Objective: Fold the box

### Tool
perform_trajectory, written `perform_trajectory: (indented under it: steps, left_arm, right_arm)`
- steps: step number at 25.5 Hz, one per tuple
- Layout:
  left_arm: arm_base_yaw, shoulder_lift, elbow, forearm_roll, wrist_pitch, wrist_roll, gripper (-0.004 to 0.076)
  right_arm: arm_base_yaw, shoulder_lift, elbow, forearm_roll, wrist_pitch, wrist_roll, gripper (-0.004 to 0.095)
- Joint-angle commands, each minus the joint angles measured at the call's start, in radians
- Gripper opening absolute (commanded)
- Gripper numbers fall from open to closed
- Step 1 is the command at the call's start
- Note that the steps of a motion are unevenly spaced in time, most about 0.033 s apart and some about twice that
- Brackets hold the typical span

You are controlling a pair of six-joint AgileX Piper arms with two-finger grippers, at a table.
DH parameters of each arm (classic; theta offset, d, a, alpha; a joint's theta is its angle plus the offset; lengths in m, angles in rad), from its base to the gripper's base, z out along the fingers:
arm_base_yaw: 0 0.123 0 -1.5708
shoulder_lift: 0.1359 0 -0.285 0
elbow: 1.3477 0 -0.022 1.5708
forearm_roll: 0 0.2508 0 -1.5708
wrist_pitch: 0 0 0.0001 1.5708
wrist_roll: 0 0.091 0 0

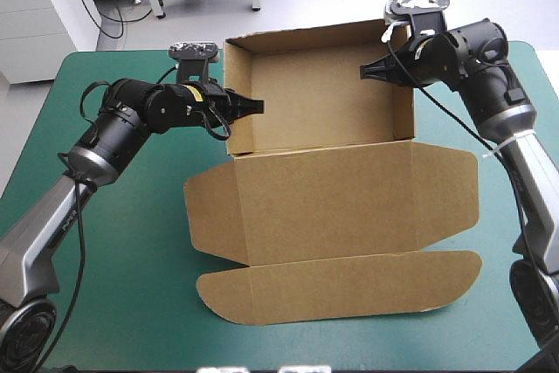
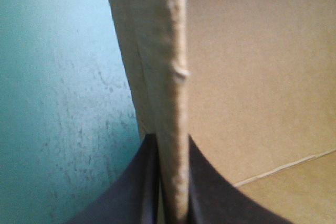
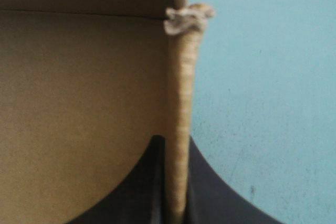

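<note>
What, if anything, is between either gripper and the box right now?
Nothing visible. The left gripper is shut on the box at its left side wall, the right gripper on its right side wall, board directly between the fingers.

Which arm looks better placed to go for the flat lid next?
Probably the left. Both grippers are shut on the box's side walls, but the left gripper holds its wall nearer the lid; the right gripper sits toward the far end.
</note>
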Motion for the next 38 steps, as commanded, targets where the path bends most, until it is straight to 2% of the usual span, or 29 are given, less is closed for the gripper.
perform_trajectory:
  steps: [1,8,13,21,30,33,35,38]
  left_arm:
    - [-0.009,-0.010,-0.037,-0.051,-0.008,0.063,0.0001]
    - [-0.009,0.064,-0.037,-0.009,0.013,0.071,0.0001]
    - [-0.007,0.124,-0.038,0.079,0.068,0.076,0.0001]
    - [-0.007,0.188,-0.038,0.212,0.098,0.074,0.0001]
    - [-0.001,0.226,-0.040,0.165,0.130,0.074,0.0006]
    - [0.015,0.238,-0.040,0.114,0.138,0.076,0.0067]
    - [0.025,0.244,-0.040,0.081,0.140,0.080,0.0155]
    - [0.045,0.246,-0.040,0.056,0.144,0.080,0.0354]
  right_arm:
    - [0.001,0.008,-0.031,0.030,-0.016,-0.026,-0.0016]
    - [0.001,0.108,-0.031,0.041,0.038,-0.031,-0.0016]
    - [0.001,0.197,-0.031,0.120,0.046,-0.076,-0.0016]
    - [0.001,0.299,-0.031,0.129,0.068,-0.075,-0.0016]
    - [0.001,0.342,-0.031,0.156,0.087,-0.082,-0.0016]
    - [-0.001,0.345,-0.031,0.151,0.089,-0.086,-0.0016]
    - [-0.001,0.345,-0.031,0.149,0.084,-0.088,-0.0014]
    - [-0.001,0.345,-0.031,0.149,0.084,-0.094,0.0044]
